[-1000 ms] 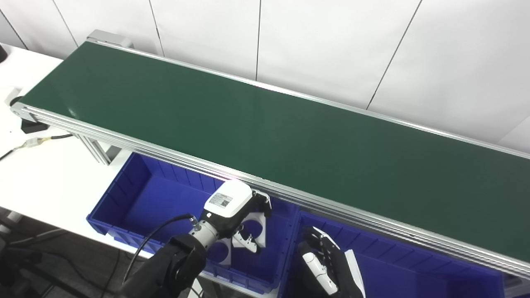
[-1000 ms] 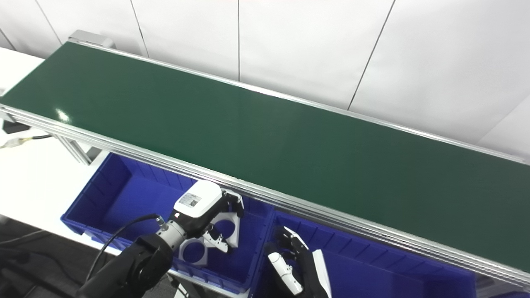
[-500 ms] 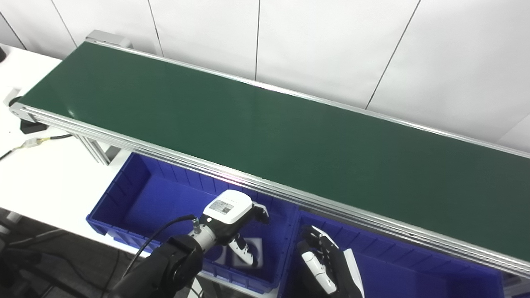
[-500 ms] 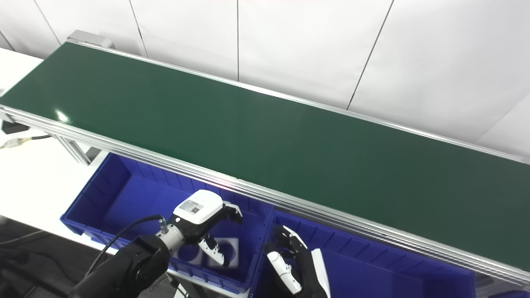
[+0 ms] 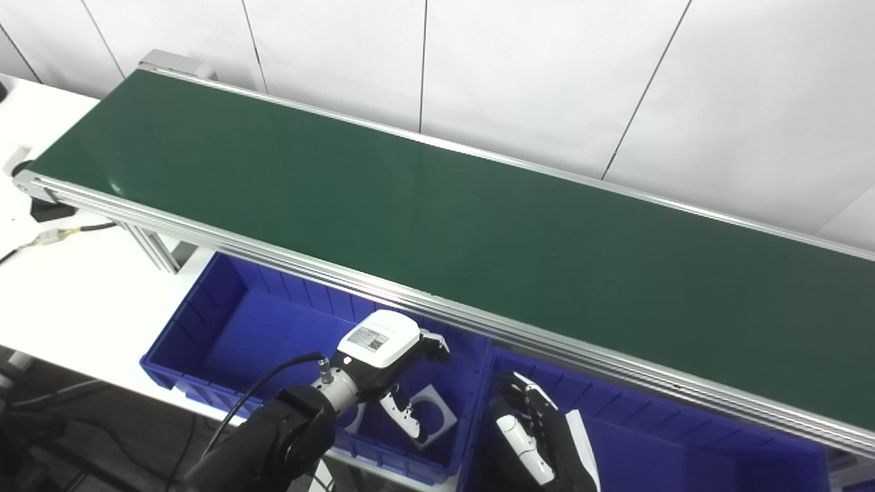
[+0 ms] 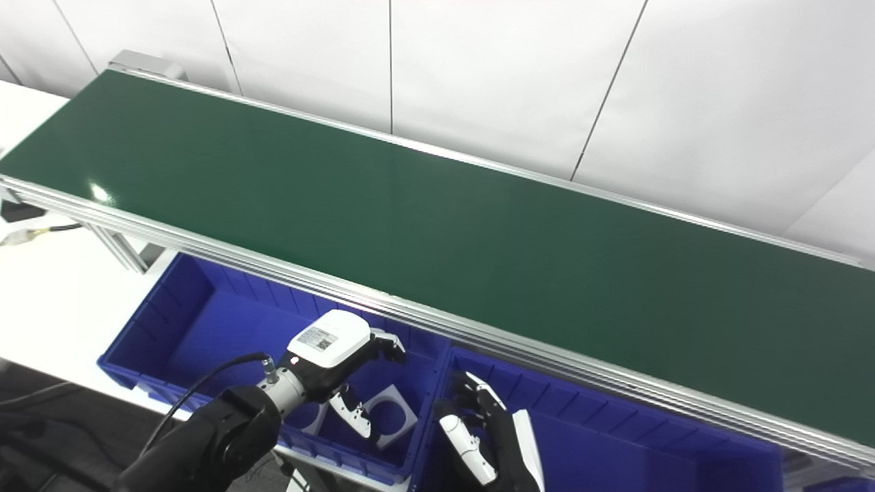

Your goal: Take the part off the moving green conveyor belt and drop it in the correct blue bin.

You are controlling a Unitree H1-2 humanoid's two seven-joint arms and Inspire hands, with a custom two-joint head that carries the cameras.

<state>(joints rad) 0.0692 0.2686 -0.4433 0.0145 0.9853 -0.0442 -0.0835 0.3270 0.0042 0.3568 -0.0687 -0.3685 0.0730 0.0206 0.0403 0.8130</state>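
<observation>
The part — a pale square plate with a round hole — now lies loose on the floor of the left blue bin, tilted like a diamond, just under the left hand. A second ago that hand held it upright above the bin floor; half a second ago it was a blur in mid-fall. So the release is done. The fingers of the left hand are spread and hold nothing, the hand hovering over the bin's right end, close to the near rail of the green conveyor belt.

A second pale piece of the same kind seems to lie beside the part, mostly hidden behind the wrist, so I cannot say how it sits.

The right hand waits over the right blue bin, on the far side of the divider from the left bin. Its fingers are loosely curled and apart, empty, as they were a second ago.

The belt is bare along all of its visible length. My judgement: this pick-and-drop cycle is finished, provided the left bin is the correct one — the likeness of the neighbouring piece suggests so. Next, the left hand should lift clear of the bin wall and stand ready near the belt.
</observation>
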